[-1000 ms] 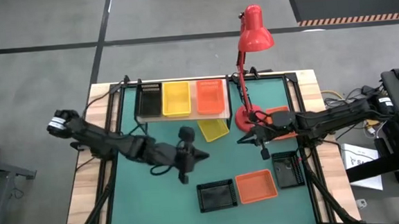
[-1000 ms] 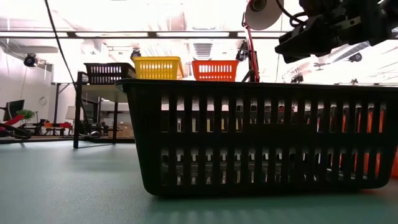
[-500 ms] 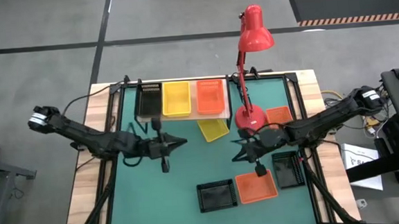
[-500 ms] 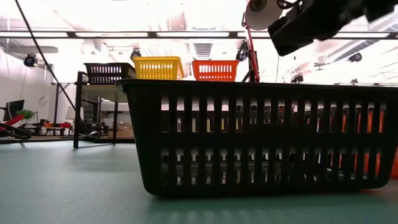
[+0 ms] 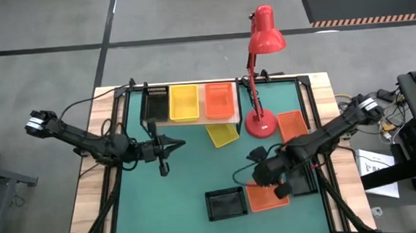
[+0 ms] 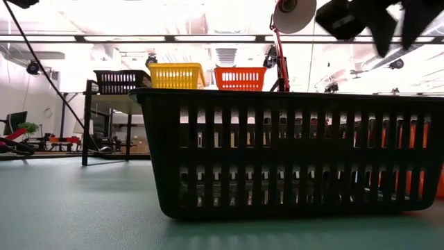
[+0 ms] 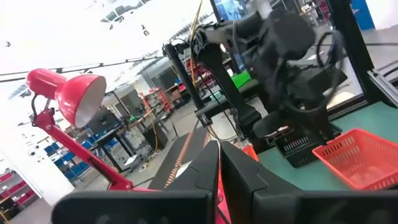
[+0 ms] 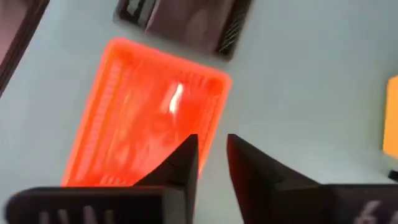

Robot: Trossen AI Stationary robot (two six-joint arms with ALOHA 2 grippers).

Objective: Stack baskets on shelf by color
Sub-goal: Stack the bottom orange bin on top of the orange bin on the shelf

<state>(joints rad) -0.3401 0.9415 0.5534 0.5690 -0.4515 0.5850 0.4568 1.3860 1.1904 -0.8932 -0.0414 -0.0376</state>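
On the shelf (image 5: 226, 119) at the table's far side stand a black basket (image 5: 156, 104), a yellow one (image 5: 184, 103) and an orange-red one (image 5: 219, 100). Loose on the green table lie a yellow basket (image 5: 222, 134), two orange-red ones (image 5: 267, 197) (image 5: 291, 124) and two black ones (image 5: 225, 202) (image 5: 301, 177). My right gripper (image 8: 212, 155) hangs open above the near orange-red basket (image 8: 143, 118), pointing steeply down, touching nothing. My left gripper (image 5: 181, 142) hovers shut and about level over the table's left half, its fingers (image 7: 219, 168) together and holding nothing.
A red desk lamp stands with its round base (image 5: 260, 124) right of the shelf, its head (image 5: 264, 26) reaching beyond the far edge. In the low view the near black basket (image 6: 291, 153) fills the foreground. Bare green surface (image 5: 162, 199) lies at the near left.
My left gripper has drawn back toward the table's left edge and tipped up to about level, staying shut. My right gripper has swung from beside the lamp base toward the near edge and tipped steeply down over the near orange-red basket. No basket has moved.
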